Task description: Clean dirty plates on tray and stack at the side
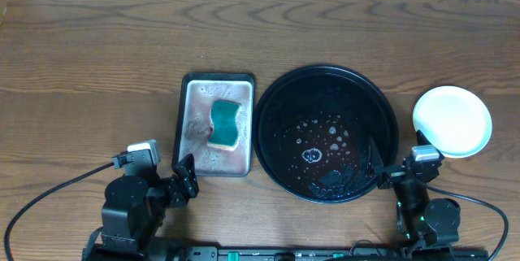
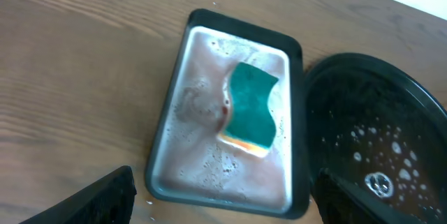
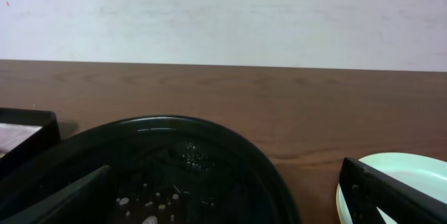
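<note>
My left claw is spread wide and holds nothing. Its two dark fingers sit in the bottom corners of the left wrist view, with the near end of the silver metal tray showing between them. That rectangular tray lies on the wood-grain tabletop, just left of centre in the overhead view. It holds a film of pinkish, sudsy water. A green sponge with an orange-yellow underside lies in it, toward its upper right, with a reddish smear along the sponge's left edge.

My right claw is also wide open and empty. One finger crosses the lower left of the right wrist view over the black tray. The other reaches in from the lower right, in front of the plates.

The round black tray fills the centre of the overhead frame, just beside the silver one. Its glossy floor is wet, with scattered droplets and foam gathered toward the bottom.

The plates are off the tray, on the bare tabletop at the right side of the overhead frame, close to the black tray's rim but apart from it. The top plate is pale mint-green and looks clean. I cannot tell how many lie beneath it.
</note>
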Robot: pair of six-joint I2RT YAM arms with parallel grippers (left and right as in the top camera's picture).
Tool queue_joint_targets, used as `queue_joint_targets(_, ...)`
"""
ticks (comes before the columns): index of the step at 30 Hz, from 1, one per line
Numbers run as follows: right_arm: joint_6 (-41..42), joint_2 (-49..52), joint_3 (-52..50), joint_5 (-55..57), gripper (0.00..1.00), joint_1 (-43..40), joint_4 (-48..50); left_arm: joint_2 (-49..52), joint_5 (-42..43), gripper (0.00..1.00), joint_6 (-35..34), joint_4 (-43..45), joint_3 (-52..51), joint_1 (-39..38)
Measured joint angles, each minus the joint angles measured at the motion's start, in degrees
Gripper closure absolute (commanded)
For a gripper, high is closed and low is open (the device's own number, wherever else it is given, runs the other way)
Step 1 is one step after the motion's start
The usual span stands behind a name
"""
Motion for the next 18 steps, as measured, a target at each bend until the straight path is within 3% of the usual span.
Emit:
queue_joint_targets(8, 0.0, 0.0, 0.0, 0.2, 0.01, -0.1, 0.0, -12.3, 3.8, 0.18, 4.9, 14.4, -15.1, 7.0)
queue_joint_targets(15, 0.0, -0.1, 0.0, 0.2, 0.01, -0.2, 0.0, -18.1, 8.2, 0.18, 8.3, 42.6, -30.1, 10.8)
queue_joint_targets(18, 0.0, -0.1, 0.0, 0.2, 0.01, -0.2, 0.0, -18.3, 9.1, 0.18, 11.7, 49.1, -33.4, 10.8)
